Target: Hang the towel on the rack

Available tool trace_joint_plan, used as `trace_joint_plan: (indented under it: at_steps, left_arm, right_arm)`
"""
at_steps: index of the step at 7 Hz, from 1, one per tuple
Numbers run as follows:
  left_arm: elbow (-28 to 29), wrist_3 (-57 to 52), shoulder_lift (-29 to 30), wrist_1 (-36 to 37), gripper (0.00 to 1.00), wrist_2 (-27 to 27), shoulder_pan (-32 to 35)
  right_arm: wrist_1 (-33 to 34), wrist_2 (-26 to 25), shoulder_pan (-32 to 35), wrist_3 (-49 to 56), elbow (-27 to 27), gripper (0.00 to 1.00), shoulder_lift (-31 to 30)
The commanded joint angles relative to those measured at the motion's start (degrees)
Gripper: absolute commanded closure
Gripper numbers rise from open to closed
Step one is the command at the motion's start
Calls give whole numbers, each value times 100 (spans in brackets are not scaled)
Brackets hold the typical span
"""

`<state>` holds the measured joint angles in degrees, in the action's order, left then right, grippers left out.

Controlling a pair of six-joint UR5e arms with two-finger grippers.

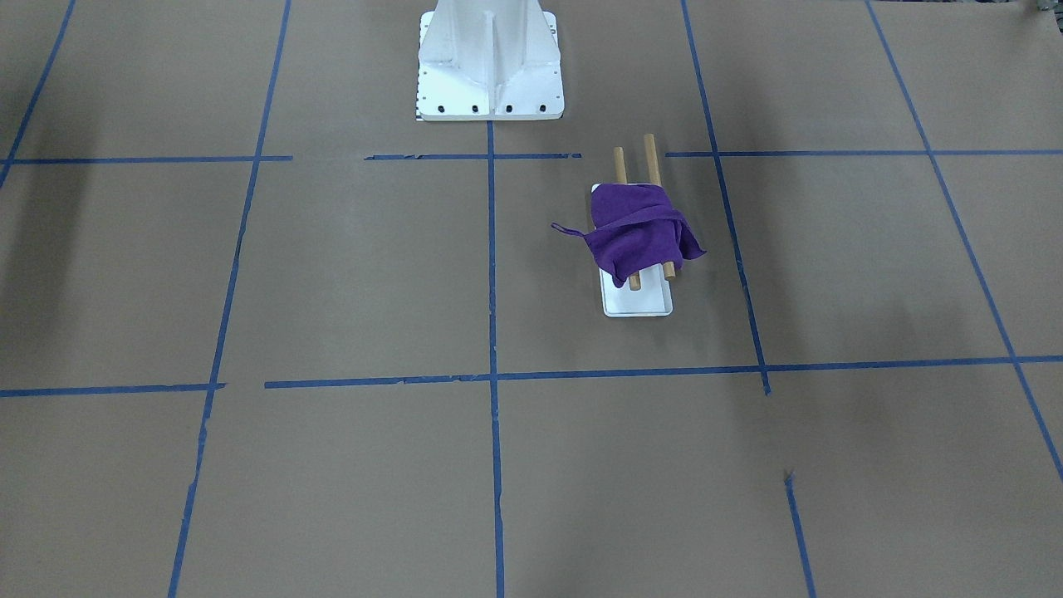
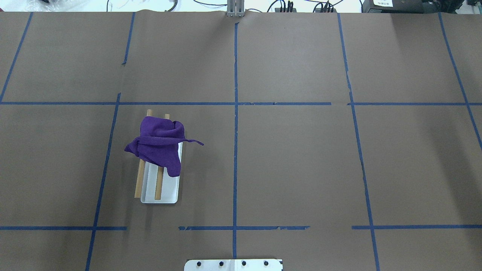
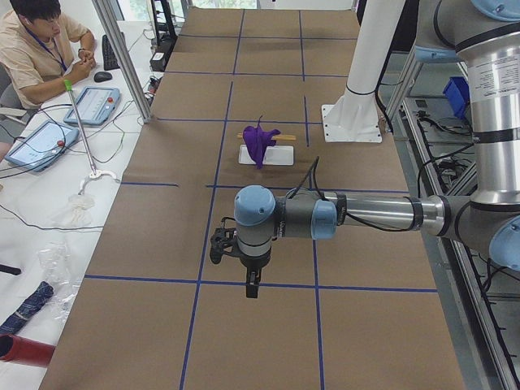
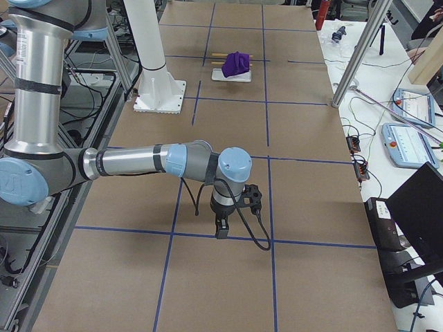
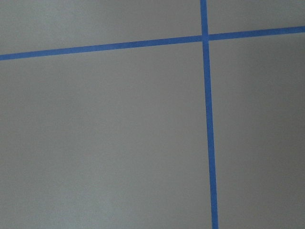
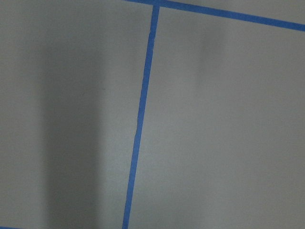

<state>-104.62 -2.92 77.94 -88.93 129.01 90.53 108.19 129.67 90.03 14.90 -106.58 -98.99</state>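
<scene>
The deep-purple towel (image 1: 635, 232) lies bunched and draped over the two wooden bars of the rack (image 1: 638, 301), a white base plate with the bars above it. A thin loop tag sticks out to one side. Towel (image 2: 158, 145) and rack (image 2: 165, 195) sit on the robot's left half of the table. They also show far off in the side views, towel (image 3: 258, 142) and towel (image 4: 237, 63). My left gripper (image 3: 253, 284) hangs over bare paper, far from the rack. My right gripper (image 4: 221, 227) does the same. I cannot tell whether either is open or shut. The wrist views show only paper and tape.
The white robot pedestal (image 1: 490, 62) stands at the table's robot-side edge. Blue tape lines grid the brown paper. An operator (image 3: 41, 49) sits by control tablets (image 3: 91, 104) beside the table. A metal post (image 3: 122, 57) and another post (image 4: 353, 59) stand at the far edge.
</scene>
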Motion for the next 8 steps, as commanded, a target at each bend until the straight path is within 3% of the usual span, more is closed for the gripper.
trace_joint_plan:
  at_steps: [1,3,8]
  left_arm:
    - [-41,-33,28,-45,0,11,0]
    - [142,-33,438,-649,0,-16,-88]
    - [143,-42,574,-529,0,380,-149]
  right_arm:
    - [0,216,-169,-5,41,0,-6]
    - [-44,217,-170,4,41,0,-6]
    - [-290,234,-170,4,6,0,-155]
